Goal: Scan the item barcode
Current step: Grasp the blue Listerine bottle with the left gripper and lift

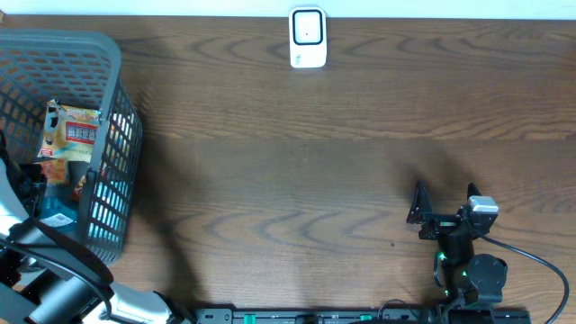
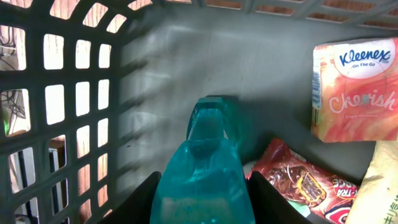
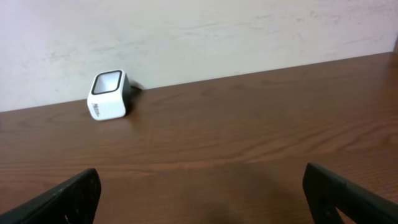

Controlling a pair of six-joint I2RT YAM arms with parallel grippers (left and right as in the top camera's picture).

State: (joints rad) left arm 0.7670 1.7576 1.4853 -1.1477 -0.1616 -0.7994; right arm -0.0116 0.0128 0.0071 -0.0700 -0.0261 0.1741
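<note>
Deep inside the basket (image 2: 37,93), the left gripper (image 2: 206,204) clasps a teal bottle (image 2: 205,165), red snack packet (image 2: 298,180) just beside one finger; the right gripper (image 3: 205,186) gapes open

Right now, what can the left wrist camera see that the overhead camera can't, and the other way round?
Only the left wrist view shows the left gripper closed around a teal bottle, and a Kleenex tissue pack with its name readable. Only the overhead view shows the white barcode scanner at the far edge of the wooden table, and the open right gripper. Both show the grey plastic basket.
</note>
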